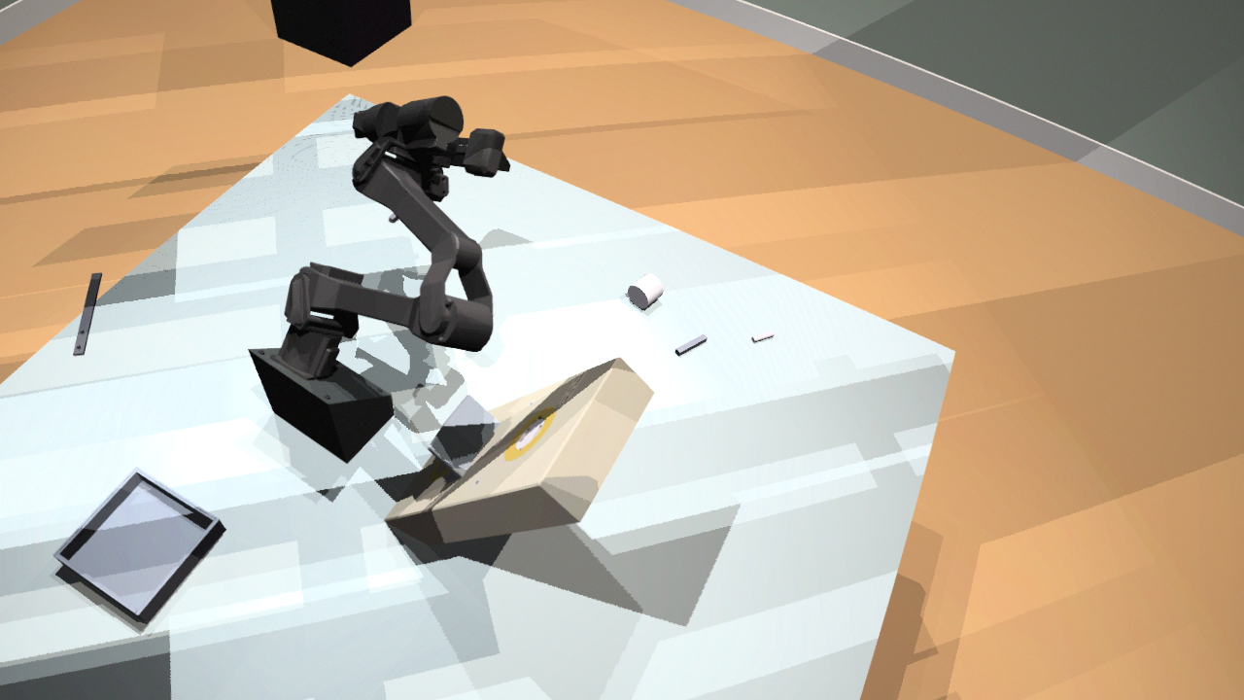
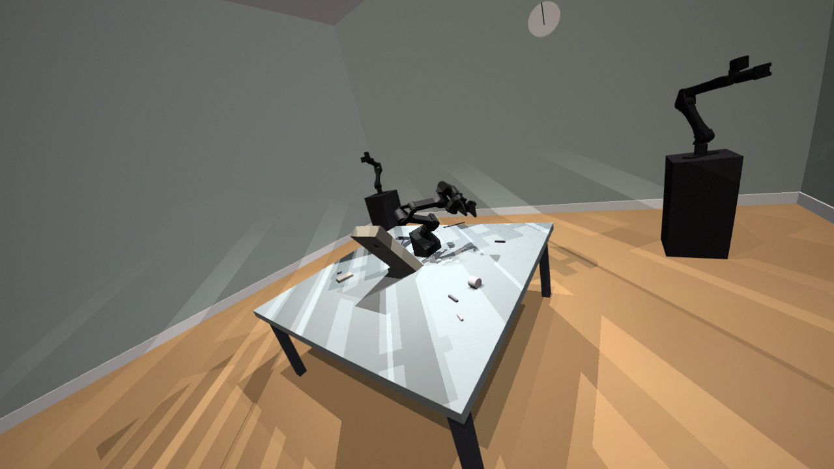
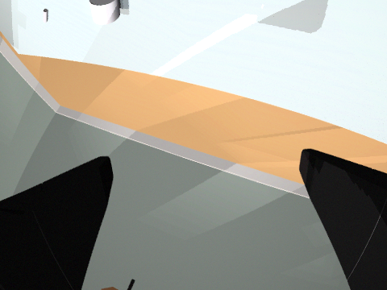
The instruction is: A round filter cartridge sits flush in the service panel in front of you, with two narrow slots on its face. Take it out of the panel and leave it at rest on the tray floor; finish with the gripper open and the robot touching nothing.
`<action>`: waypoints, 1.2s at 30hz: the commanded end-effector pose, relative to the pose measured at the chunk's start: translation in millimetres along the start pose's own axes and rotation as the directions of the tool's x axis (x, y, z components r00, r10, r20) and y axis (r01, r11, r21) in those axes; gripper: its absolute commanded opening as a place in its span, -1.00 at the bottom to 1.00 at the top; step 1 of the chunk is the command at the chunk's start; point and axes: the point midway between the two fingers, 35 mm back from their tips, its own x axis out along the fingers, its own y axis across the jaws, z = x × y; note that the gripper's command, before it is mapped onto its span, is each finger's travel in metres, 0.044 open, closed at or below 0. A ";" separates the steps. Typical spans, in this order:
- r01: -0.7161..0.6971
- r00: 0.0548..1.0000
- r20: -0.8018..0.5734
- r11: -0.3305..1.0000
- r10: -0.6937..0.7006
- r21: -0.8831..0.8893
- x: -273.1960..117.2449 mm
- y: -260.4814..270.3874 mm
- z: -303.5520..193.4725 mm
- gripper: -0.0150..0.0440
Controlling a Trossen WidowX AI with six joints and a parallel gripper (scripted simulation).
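The beige service panel (image 1: 600, 443) (image 2: 388, 251) stands tilted on the table. The round pale face of the cartridge (image 1: 528, 435) shows inside a yellow ring on the panel in the top view, seen at a steep angle; its slots are too small to make out. The grey square tray (image 1: 134, 543) lies on the table to the left, with nothing seen in it. My gripper (image 1: 472, 177) (image 2: 470, 213) (image 3: 208, 163) is open and empty, raised well above the table behind the panel and away from it. The wrist view shows neither panel nor tray.
A white cylinder (image 1: 645, 292) (image 2: 474, 282) (image 3: 106, 13) lies on the table, near a dark bar (image 1: 691, 344) (image 2: 453, 298) and a small white peg (image 1: 763, 336) (image 2: 460, 318). A long dark strip (image 1: 87, 313) lies at the far left. A beige block (image 2: 345, 277) lies to the left of the panel in the exterior view.
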 end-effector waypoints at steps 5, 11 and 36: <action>-0.084 0.996 -0.047 0.995 0.081 -0.060 2.7 6.7 -10.7 0.42; -0.298 0.950 -0.167 0.924 0.263 -0.240 12.0 21.1 -36.9 -0.11; -0.370 0.847 -0.187 0.300 0.497 -0.879 101.0 106.5 -22.4 -0.14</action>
